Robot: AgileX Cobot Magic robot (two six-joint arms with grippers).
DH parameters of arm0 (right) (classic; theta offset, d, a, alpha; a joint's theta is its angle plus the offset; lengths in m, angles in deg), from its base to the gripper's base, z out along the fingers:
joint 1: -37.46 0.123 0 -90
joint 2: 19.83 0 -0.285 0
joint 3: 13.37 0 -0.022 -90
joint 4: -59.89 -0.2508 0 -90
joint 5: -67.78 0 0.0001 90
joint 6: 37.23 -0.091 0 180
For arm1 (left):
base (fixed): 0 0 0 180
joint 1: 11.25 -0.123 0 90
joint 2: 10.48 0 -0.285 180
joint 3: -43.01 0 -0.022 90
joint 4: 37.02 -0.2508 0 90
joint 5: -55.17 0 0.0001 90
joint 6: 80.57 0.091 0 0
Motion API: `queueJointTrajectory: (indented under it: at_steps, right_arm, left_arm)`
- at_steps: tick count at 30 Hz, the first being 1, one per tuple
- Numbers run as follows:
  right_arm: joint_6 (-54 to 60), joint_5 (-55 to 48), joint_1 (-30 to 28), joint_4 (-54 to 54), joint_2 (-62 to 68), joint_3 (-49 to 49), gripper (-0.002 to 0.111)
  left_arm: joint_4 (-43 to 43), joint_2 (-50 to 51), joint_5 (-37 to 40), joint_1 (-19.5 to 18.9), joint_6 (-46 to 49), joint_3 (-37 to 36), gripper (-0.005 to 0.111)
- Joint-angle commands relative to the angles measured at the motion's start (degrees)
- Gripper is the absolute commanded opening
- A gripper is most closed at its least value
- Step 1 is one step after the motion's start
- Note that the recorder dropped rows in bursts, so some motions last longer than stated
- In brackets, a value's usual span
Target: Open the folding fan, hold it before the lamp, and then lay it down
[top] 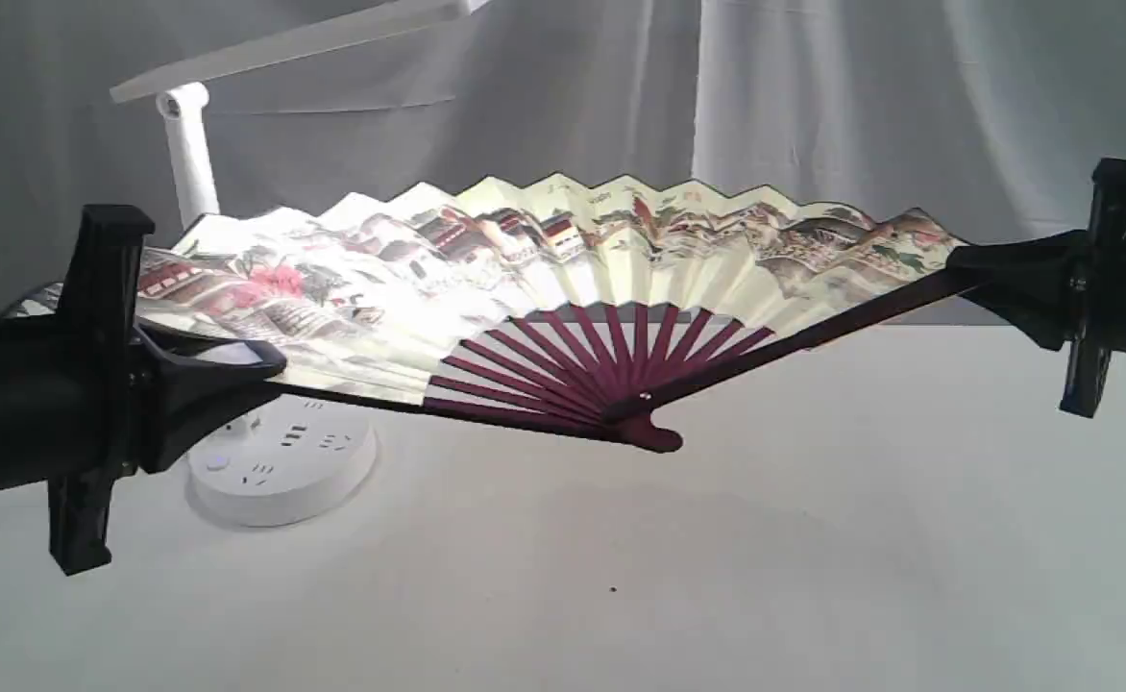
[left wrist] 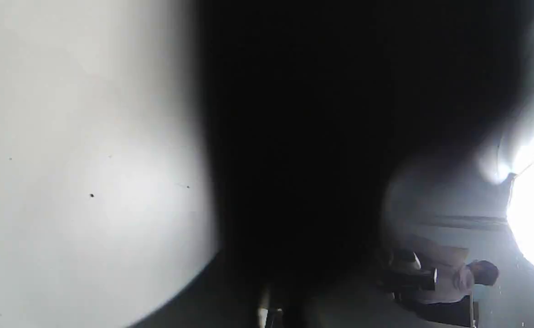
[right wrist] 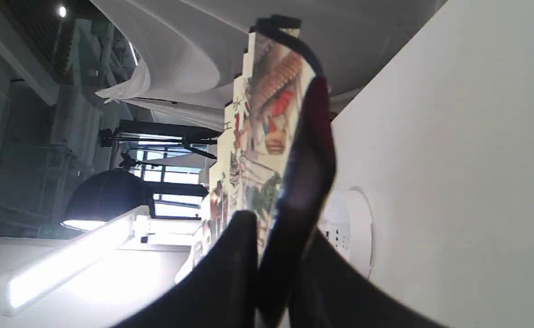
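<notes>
The folding fan point(top: 563, 259) is spread wide open and held in the air above the table, its painted cream leaf lit from behind and its maroon ribs meeting at the pivot point(top: 645, 423). My left gripper point(top: 270, 370) is shut on the fan's left guard. On the right, my right gripper point(top: 957, 264) is shut on the other guard; the right wrist view shows the fan point(right wrist: 267, 127) edge-on between its black fingers point(right wrist: 230, 255). The white lamp point(top: 188, 154) stands behind the fan's left half, its long head point(top: 294, 43) above the fan and lit point(right wrist: 66, 269). The left wrist view is mostly dark.
The lamp's round base point(top: 280, 461) with sockets sits on the white table point(top: 621, 577) under the fan's left side. A white curtain point(top: 813, 96) hangs behind. Bare tabletop lies in front of and below the fan.
</notes>
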Motion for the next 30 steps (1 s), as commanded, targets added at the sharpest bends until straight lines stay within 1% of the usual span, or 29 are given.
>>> queueJointTrajectory:
  at_steps: [1,14,21,30]
  right_arm:
    - [2.9,6.3,-2.2,-2.8,-0.4,0.1,0.000]
    - [2.9,6.1,-2.2,-2.8,-0.4,0.1,0.000]
    - [2.9,6.1,-1.5,-2.8,-0.4,0.1,0.000]
    - [2.6,6.1,-1.1,-2.8,-0.4,0.1,0.000]
  left_arm:
    - [-2.0,-0.8,-5.7,-0.9,1.4,-0.6,0.000]
    - [-2.0,-0.8,-5.8,-0.9,-0.1,-0.6,0.000]
    - [-2.0,-0.8,-7.9,-0.9,-0.9,-0.4,0.000]
    - [-2.0,-0.8,-8.7,-0.9,-1.6,-0.4,0.000]
